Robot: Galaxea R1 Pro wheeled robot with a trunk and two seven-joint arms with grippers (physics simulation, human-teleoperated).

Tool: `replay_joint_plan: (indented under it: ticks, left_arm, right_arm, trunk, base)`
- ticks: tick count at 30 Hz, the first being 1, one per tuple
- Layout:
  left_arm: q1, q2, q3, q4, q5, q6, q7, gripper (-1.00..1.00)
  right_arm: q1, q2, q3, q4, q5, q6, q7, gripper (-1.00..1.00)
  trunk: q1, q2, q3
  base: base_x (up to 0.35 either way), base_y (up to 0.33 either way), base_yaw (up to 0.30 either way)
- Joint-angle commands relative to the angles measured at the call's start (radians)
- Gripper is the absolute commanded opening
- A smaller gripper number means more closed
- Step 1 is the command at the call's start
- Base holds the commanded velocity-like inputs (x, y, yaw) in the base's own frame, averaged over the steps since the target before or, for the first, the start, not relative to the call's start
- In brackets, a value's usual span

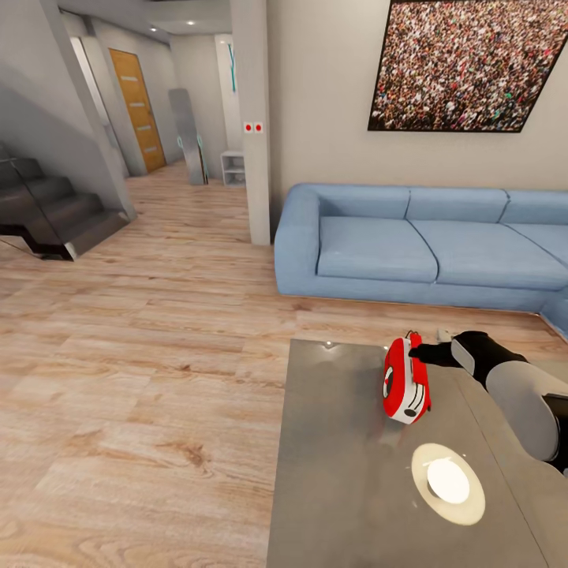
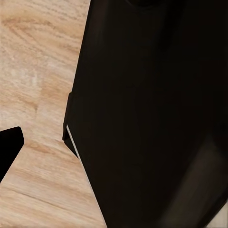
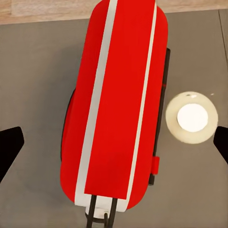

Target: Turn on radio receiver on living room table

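Glossy grey, the table takes up the lower right of the head view, its top mirroring the ceiling lights. Nearest on it shows the reflection of a round white ceiling lamp with a cream rim. Just beyond the reflection the radio receiver stands on edge on the table, red with white-grey bands, its black dial facing toward the open floor and its thin wire handle at the top. The right arm reaches in from the right side, and the right gripper is at the radio's upper edge. In the right wrist view the radio lies between the two dark fingertips, which sit wide apart at either border and touch nothing, so the jaws are spread; the lamp's reflection shows beside it on the grey top. In the left wrist view one dark fingertip of the left gripper shows over wood planks beside a large dark body; whether those jaws are spread or closed I cannot tell.

Past the table, light wood plank floor runs through the living room to a blue sofa against the beige wall, with a framed crowd picture above it. Farther left are dark stairs, a wall column with two red switches, and a wooden door down the hallway.
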Motion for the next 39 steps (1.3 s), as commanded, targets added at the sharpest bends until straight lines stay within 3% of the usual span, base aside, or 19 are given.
replay_joint_plan:
  ticks: [1,32,36,39]
  left_arm:
    - [0.000,0.000,0.000,0.000,0.000,0.000,0.000,1.00]
    - [0.000,0.001,0.001,0.012,-0.002,-0.004,0.001,1.00]
    - [0.000,0.037,-0.004,-0.078,0.003,-0.009,0.003,1.00]
    - [0.000,0.071,-0.003,-0.223,0.003,-0.012,0.003,1.00]
  right_arm:
    - [0.000,0.000,0.000,0.000,0.000,0.000,0.000,1.00]
    - [0.000,0.002,0.000,0.006,-0.001,0.000,0.000,1.00]
    - [0.000,0.002,0.000,0.006,-0.001,0.000,0.000,1.00]
    - [0.000,0.002,0.000,0.006,-0.001,0.000,0.000,1.00]
  trunk:
    - [0.000,0.000,-0.001]
    - [0.000,0.000,-0.050]
    - [0.000,0.000,-0.056]
    - [0.000,0.000,-0.061]
  base:
    - [0.000,0.000,0.000]
    - [0.000,0.000,0.000]
    - [0.000,0.000,0.000]
    - [0.000,0.000,0.000]
